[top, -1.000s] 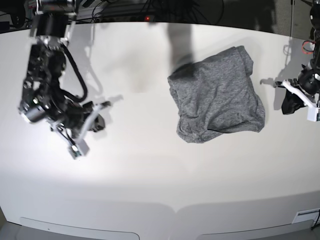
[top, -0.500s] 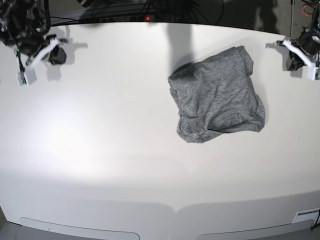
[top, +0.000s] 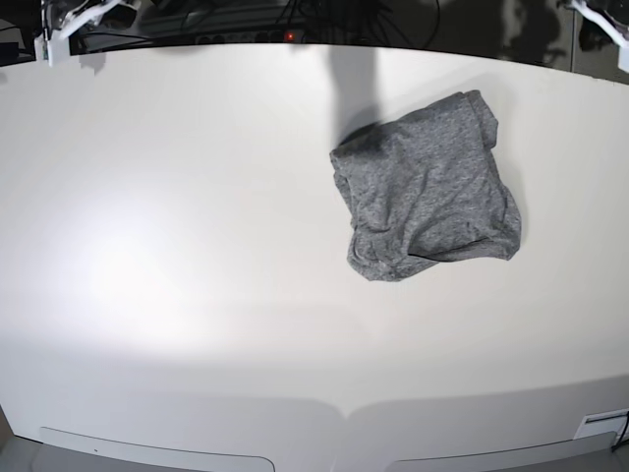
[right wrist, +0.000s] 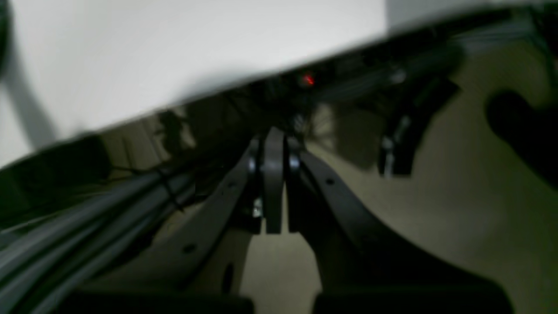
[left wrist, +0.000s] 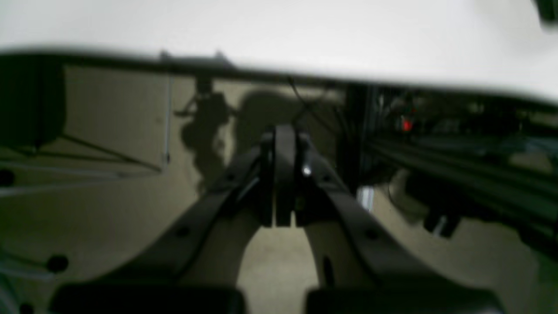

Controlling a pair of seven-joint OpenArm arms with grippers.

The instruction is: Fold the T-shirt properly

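Presently: heather-grey knit T-shirt folded compact on white table; left gripper and right gripper pressed together, empty, still moving away off-table; seemingly only a final check is needed.

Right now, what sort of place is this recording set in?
Probably a robotics lab workbench: a wide white table bearing only a grey T-shirt, cables bundled behind its far edge, and both grippers, left gripper and right gripper, shut.
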